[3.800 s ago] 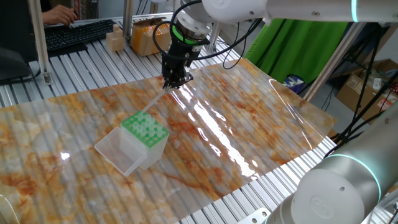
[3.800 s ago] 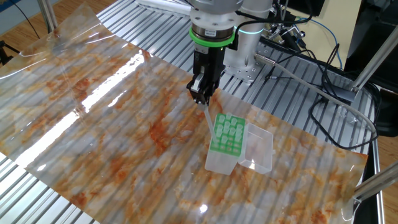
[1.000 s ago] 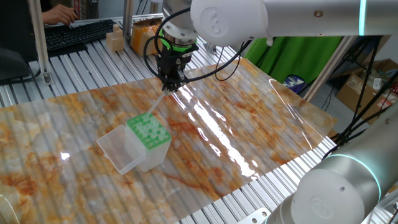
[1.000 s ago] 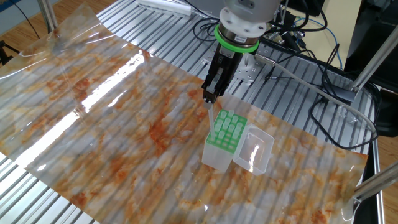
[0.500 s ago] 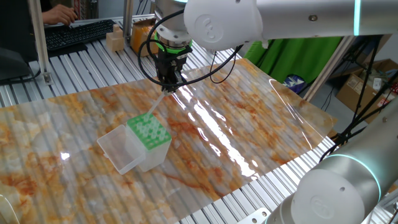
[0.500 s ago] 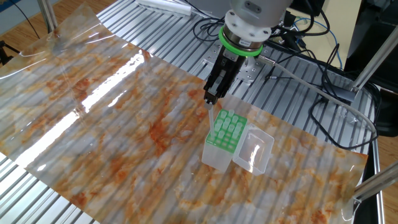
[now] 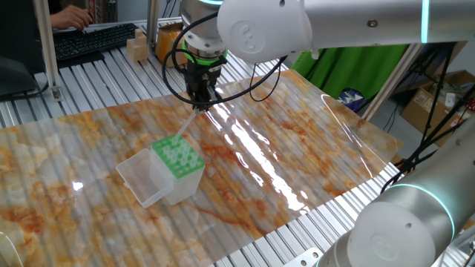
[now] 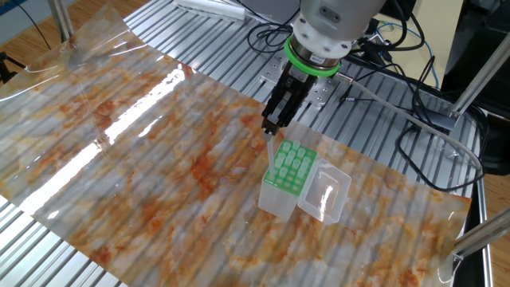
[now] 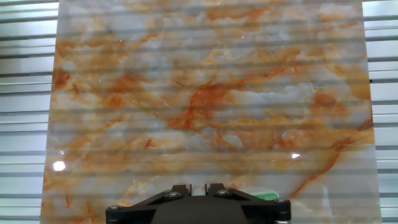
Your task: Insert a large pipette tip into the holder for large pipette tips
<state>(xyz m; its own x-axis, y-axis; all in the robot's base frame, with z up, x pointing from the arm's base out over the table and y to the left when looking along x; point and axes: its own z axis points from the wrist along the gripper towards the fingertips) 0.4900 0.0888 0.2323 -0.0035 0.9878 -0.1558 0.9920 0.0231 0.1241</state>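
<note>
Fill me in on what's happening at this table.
The gripper is shut on a large pipette tip, holding it point down over the near edge of the green rack of the holder. The holder's clear lid lies open beside it on the marbled mat. Whether the point has entered a hole is unclear.

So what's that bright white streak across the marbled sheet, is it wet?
Likely just glare: in one fixed view lamp light streaks the glossy marbled sheet; the other fixed view shows a similar patch; the hand view has only small glints.
</note>
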